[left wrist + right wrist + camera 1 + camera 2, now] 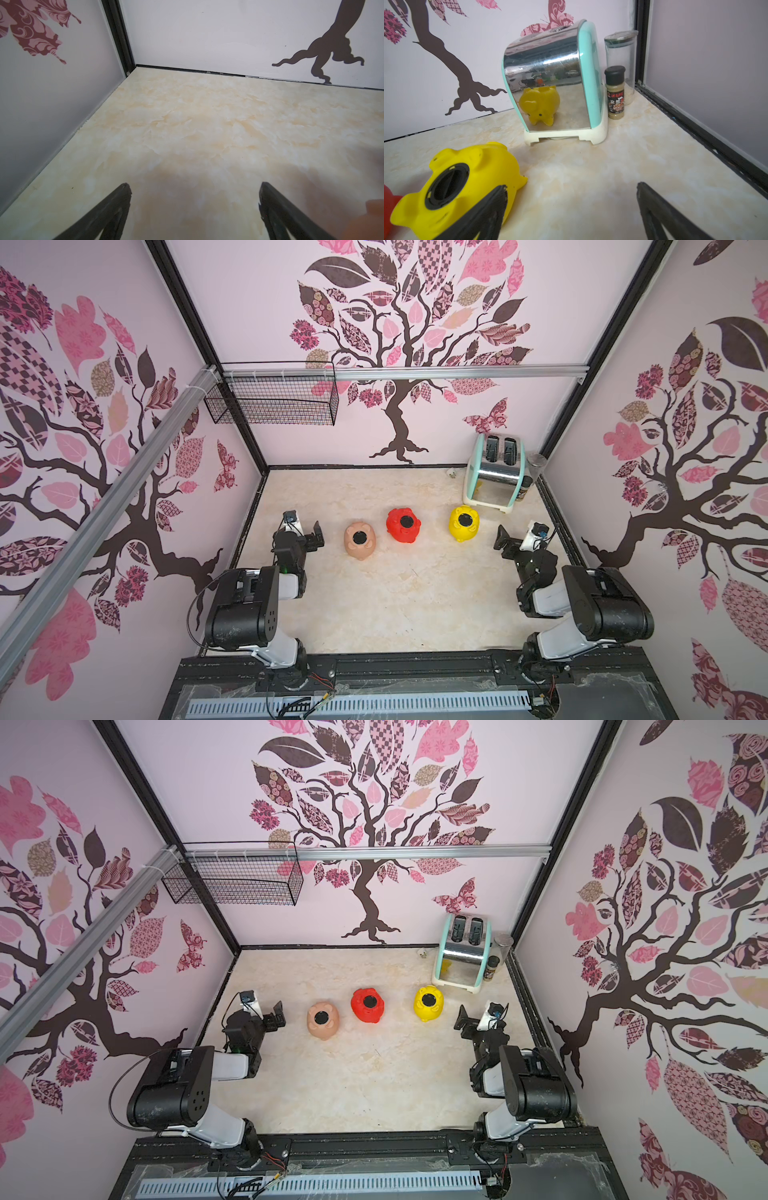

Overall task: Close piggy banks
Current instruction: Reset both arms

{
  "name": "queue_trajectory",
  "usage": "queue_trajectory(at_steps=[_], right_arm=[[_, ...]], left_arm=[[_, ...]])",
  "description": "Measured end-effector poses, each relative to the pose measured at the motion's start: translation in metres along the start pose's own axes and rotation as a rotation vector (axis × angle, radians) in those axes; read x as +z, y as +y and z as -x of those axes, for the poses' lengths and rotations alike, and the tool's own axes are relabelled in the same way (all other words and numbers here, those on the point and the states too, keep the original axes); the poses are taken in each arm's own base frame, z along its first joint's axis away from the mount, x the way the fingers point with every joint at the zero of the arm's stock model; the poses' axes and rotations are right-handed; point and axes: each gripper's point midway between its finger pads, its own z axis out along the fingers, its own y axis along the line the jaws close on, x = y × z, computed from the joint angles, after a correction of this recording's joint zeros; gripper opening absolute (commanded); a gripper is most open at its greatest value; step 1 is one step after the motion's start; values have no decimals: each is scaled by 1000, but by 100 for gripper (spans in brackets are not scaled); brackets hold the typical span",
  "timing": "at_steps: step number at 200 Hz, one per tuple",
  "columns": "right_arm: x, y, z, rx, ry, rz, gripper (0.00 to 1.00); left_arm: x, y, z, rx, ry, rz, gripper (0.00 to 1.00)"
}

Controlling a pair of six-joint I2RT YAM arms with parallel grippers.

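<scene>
Three piggy banks lie belly-up in a row across the table in both top views: peach-pink [360, 540], red [403, 524] and yellow [464, 523]. Each shows a black round disc in its belly hole. My left gripper [318, 537] stands open just left of the peach-pink pig, apart from it and holding nothing. In the left wrist view this gripper [194, 185] has only bare table between its fingers. My right gripper [505, 541] is open to the right of the yellow pig. In the right wrist view the yellow pig [492, 166] lies beside the gripper [571, 186], outside its fingers.
A mint and chrome toaster [494, 472] stands at the back right, mirroring the yellow pig. Beside it are a spice bottle [615, 93] and a glass jar [620, 52]. A black wire basket [274, 400] hangs on the back wall at the left. Walls enclose three sides.
</scene>
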Motion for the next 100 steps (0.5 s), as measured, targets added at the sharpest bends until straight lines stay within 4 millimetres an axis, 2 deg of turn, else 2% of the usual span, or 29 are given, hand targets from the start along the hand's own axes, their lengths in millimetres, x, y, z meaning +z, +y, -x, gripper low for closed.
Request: queue_trajectory(at_steps=[59,100], right_arm=[[11,9,-10,-32,71,39,100],[12,12,-16,-46,96,48,100]], left_arm=[[0,-5,-6,1,26,-27,98],[-1,-9,-10,13,40,-25,98]])
